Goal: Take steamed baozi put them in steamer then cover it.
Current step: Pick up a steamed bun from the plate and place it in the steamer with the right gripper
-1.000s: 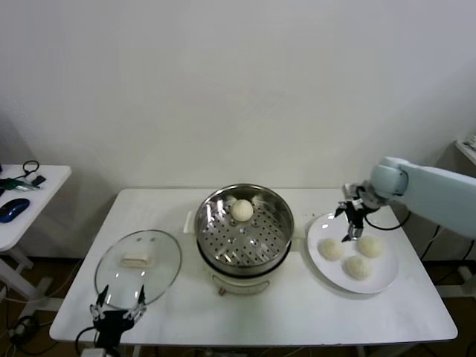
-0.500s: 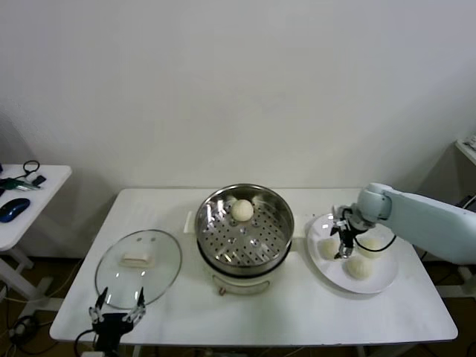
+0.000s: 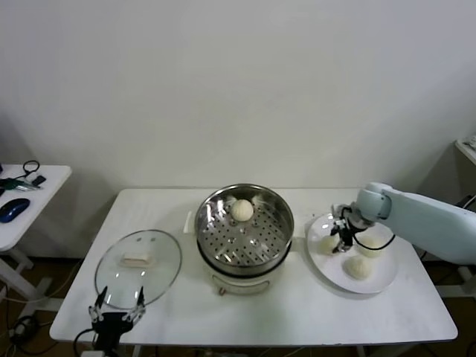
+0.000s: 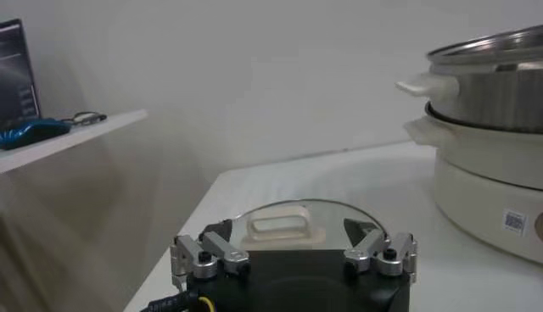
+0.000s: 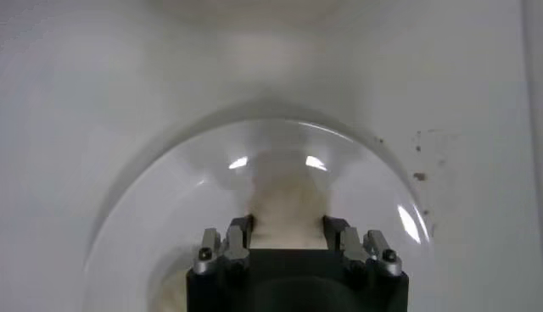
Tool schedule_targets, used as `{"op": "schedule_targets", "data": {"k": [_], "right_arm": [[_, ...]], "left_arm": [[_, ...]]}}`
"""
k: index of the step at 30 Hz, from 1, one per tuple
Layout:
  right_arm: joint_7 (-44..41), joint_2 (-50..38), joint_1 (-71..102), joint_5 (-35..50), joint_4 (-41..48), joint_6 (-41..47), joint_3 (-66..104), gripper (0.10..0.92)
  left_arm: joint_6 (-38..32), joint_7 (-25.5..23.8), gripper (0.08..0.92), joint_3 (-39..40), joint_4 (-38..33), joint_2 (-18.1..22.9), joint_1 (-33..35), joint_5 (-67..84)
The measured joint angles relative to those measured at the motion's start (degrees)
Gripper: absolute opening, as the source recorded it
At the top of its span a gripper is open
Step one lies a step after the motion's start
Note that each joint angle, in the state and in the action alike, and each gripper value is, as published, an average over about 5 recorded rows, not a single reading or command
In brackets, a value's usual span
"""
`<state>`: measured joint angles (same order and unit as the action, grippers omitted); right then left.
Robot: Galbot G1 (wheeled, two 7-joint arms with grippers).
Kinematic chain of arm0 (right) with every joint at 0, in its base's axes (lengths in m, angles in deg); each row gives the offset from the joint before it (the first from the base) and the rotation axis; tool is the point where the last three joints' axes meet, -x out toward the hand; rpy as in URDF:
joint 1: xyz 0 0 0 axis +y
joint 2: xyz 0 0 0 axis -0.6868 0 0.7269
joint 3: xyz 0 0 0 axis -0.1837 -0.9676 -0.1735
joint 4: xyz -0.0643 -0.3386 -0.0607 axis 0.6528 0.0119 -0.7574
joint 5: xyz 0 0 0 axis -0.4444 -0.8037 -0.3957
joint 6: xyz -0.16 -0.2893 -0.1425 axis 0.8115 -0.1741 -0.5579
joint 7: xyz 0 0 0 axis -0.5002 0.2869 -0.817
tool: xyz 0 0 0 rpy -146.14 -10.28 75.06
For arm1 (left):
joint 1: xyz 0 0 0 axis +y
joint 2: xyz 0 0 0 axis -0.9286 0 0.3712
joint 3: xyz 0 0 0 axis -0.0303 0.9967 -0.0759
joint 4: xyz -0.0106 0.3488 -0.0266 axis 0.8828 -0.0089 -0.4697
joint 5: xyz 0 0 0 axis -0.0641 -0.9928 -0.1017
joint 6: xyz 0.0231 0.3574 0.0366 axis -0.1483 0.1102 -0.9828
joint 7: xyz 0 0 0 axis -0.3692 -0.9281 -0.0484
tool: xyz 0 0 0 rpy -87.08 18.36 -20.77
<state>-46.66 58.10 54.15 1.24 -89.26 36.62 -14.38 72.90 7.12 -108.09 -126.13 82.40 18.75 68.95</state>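
Observation:
The steamer (image 3: pixel 279 217) stands mid-table with one steamed baozi (image 3: pixel 242 210) on its perforated tray. Three more lie on the white plate (image 3: pixel 381 280) to its right. My right gripper (image 3: pixel 341 239) is down on the plate, shut on the baozi (image 3: pixel 328 243) nearest the steamer. In the right wrist view that bun (image 5: pixel 284 193) fills the gap between the fingers of the right gripper (image 5: pixel 288 224). The other two buns (image 3: pixel 370 246) (image 3: pixel 358 267) lie free. My left gripper (image 3: pixel 117 312) waits open at the front left table edge, just short of the glass lid (image 3: pixel 139 266).
In the left wrist view the left gripper (image 4: pixel 291 231) faces the lid's whitish handle (image 4: pixel 280 227), with the steamer's wall (image 4: pixel 492 85) beyond. A side table (image 3: pixel 22 201) with small items stands far left. The wall is close behind the table.
My right gripper came down from above the plate's far edge onto the bun nearest the steamer, and its fingers closed on it. The left arm has not moved.

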Motion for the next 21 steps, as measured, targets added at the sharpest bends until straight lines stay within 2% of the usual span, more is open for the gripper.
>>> {"op": "schedule_targets", "data": {"k": [12, 21], "right_arm": [[-4.5, 4.8, -27.7, 14.7, -7.7, 0.4, -13.1, 0.577], [-0.2, 11.7, -35.2, 26.4, -16.7, 6.8, -12.5, 0.577]], "left_arm": [[0.3, 0.2, 0.823, 0.4, 0.5, 0.0, -1.1, 0.1], [0.4, 0.1, 0.823, 0.5, 0.3, 0.3, -1.5, 0.0]]}}
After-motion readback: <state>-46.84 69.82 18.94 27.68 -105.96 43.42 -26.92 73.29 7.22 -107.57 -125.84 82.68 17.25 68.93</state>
